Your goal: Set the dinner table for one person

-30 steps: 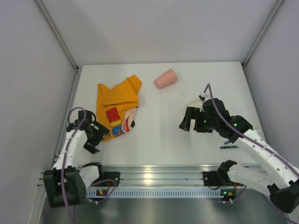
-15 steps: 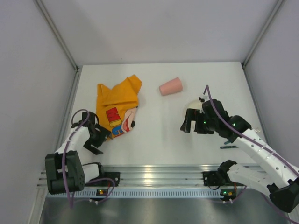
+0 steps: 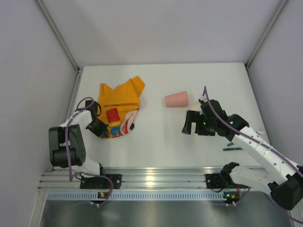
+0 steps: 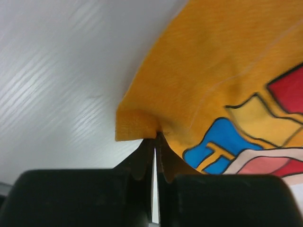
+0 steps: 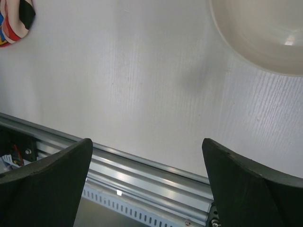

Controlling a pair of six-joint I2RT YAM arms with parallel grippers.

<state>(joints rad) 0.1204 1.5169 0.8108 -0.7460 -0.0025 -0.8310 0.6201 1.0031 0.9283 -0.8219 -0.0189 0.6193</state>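
My left hand (image 4: pixel 154 142) is nearly shut, with only a thin slit of light between the two black fingers (image 4: pixel 75 198). The fingertips pinch the near edge of the orange cloth placemat (image 4: pixel 213 71), right beside its corner, where the fabric puckers into the grip. From the top camera I see that left hand (image 3: pixel 97 126) low at the near-left corner of the orange cloth placemat (image 3: pixel 118 101). The cloth lies crumpled on the left part of the counter (image 3: pixel 156 137), its cartoon print facing up.

My right hand (image 3: pixel 189 123) hangs over the right half of the counter with its fingers spread wide and nothing between them. Its wrist view shows the right hand (image 5: pixel 149 163) framing bare counter (image 5: pixel 118 71) and the silver rail (image 5: pixel 142 165) at the near edge. A white bowl (image 5: pixel 265 33) sits on the surface beyond the fingers, apart from them. A bit of the placemat (image 5: pixel 16 19) shows in the far-left corner.

A pink cup (image 3: pixel 177 100) lies on its side mid-counter, between the cloth and my right arm and touching neither. The counter fills the whole work area, with the silver rail (image 3: pixel 151 177) along its near side.
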